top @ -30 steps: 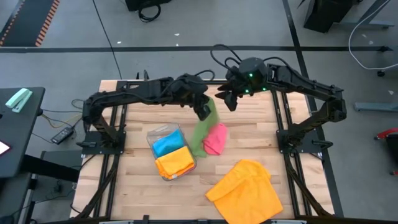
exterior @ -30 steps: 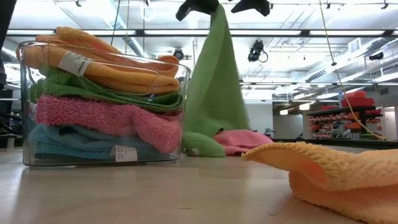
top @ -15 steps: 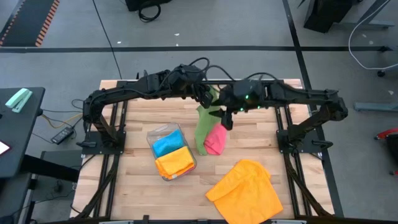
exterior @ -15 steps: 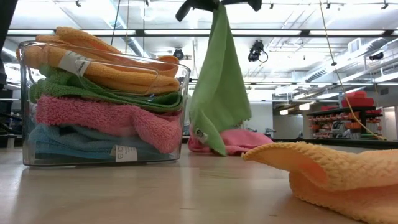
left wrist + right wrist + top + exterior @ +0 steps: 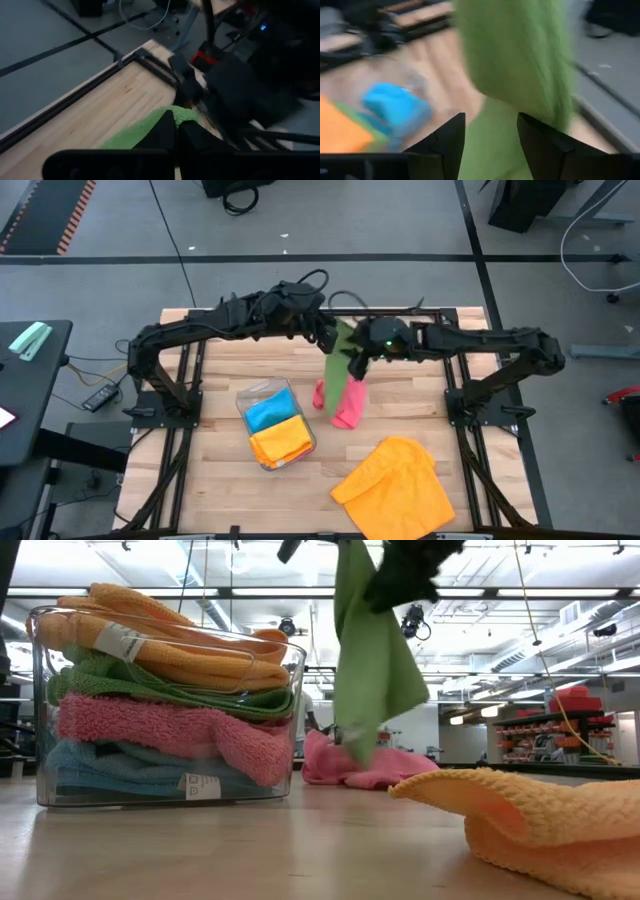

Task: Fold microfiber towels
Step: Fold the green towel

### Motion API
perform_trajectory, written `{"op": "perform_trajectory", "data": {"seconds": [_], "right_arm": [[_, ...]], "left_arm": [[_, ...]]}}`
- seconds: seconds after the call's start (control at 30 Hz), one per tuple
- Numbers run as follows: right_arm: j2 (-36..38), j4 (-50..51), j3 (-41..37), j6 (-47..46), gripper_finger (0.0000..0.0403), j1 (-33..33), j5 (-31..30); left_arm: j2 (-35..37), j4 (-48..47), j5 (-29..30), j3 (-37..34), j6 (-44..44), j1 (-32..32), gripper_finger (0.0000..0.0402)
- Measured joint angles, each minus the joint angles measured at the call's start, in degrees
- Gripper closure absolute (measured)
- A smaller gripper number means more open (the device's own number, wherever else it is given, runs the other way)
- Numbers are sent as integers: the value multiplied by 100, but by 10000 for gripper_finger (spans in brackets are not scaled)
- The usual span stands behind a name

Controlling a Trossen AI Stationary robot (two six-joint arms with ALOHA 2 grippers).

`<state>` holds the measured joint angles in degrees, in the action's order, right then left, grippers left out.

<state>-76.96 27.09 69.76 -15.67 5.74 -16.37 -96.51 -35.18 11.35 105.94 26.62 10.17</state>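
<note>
A green microfiber towel [image 5: 341, 366] hangs over the middle of the table from my left gripper [image 5: 328, 340], which is shut on its top. My right gripper [image 5: 359, 364] is open right beside the hanging towel. In the right wrist view its fingers [image 5: 445, 140] stand apart with the green cloth [image 5: 515, 55] in front of them. A pink towel [image 5: 346, 406] lies crumpled on the table under the green one. An orange towel [image 5: 396, 485] lies spread at the near right. My left gripper pinches the green towel's top corner [image 5: 181, 112] between its two fingers, which slant down from the table's left side. The towel hangs slack below them, its lower tip [image 5: 356, 754] clear of the table. Whether my right gripper touches the towel's right edge [image 5: 412, 660] cannot be told.
A small clear tray [image 5: 272, 423] stuffed with folded towels stands left of the centre, close to the hanging cloth. Black frame rails run along the table's left and right sides. Bare wood shows at the near left.
My right gripper has come down beside the green towel. My left gripper has risen a little and rolled. The towel's lower end, which lay on the table beside the pink towel, now hangs clear, and the cloth has turned.
</note>
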Motion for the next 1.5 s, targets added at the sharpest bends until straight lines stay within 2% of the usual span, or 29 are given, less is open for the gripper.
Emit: {"op": "perform_trajectory", "data": {"seconds": [0.13,0.3,0.37,0.47,0.53,0.6,0.83,1.0,1.23,1.33,1.5], "right_arm": [[435,519,4,276,215,376,-516],[1126,477,15,447,215,1433,-792],[1220,468,17,404,215,1882,-436],[1190,547,17,385,215,2271,1133],[1094,611,17,377,215,2184,2024],[1018,622,15,362,215,1880,2217],[1013,-63,13,520,215,943,1859],[793,-211,17,322,215,528,1247],[174,-639,10,-61,215,133,1189],[69,-1131,9,266,215,-60,1101],[69,-1883,9,1398,215,-192,715]], "left_arm": [[107,-167,-4,1,-20,0,386],[161,-233,-394,-3,-18,2,395],[164,-258,-450,-3,-16,0,391],[164,-343,-466,-3,-17,-5,382],[164,-396,-460,-3,-18,27,384],[164,-435,-458,-3,-15,57,392],[164,-422,-180,-3,91,57,384],[160,-205,-23,-3,174,59,394],[150,-49,231,-3,290,57,384],[102,-77,243,-4,290,59,391],[76,-44,239,-7,536,73,389]]}}
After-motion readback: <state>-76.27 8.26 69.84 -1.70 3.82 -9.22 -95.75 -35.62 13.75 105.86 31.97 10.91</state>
